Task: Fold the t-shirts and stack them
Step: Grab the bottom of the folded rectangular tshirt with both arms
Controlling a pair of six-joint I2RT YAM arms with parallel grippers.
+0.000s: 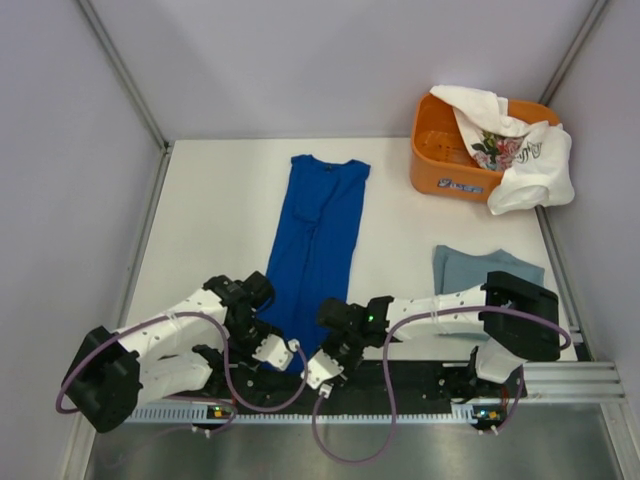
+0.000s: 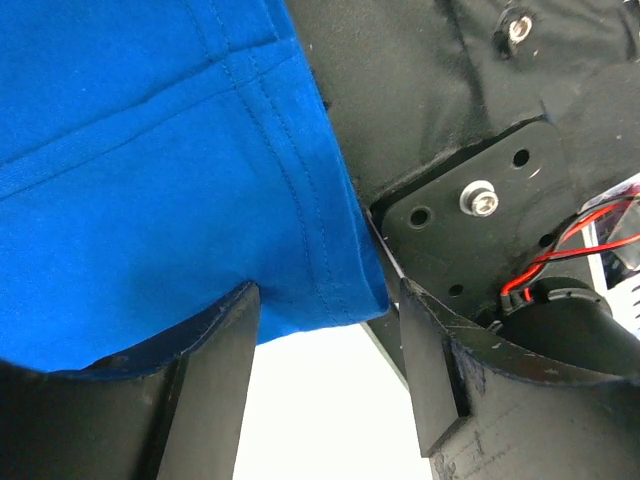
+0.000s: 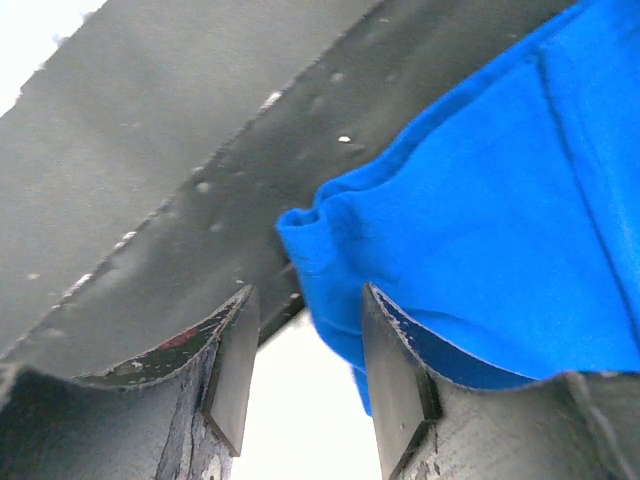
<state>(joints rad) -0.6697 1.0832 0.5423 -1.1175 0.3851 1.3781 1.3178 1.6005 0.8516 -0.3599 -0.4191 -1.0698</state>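
Pale walls box in a white worktop [image 1: 220,200], and from where I stand the royal-blue tee [image 1: 315,240] lies down its middle as a long narrow strip, running straight away from the two grippers with its hem at their tips. The left gripper [image 1: 278,352] and right gripper [image 1: 322,368] sit side by side at that hem, one on each corner.

Both are parted. The left wrist view shows a stitched corner of the hem lying under one finger [image 2: 215,380] and partly filling the gap. The right wrist view shows the other corner, bunched into a small roll, hanging between its fingers [image 3: 395,370]. Bare worktop shows through both gaps, so neither looks clamped yet.

The step appears to be taking the hem so the strip can be folded over away from the grippers. To do it well, I'd want each jaw pushed far enough in to catch every layer, not only the top one. Both should then close together and lift level so the strip doesn't skew.

Only the overhead view shows the rest. A folded grey-blue tee [image 1: 487,268] lies beyond the right gripper, out to its right. The white floral tee [image 1: 530,160] spills over an orange basket [image 1: 440,165], well beyond that. Only the wrist views show the stitching and the open gaps.
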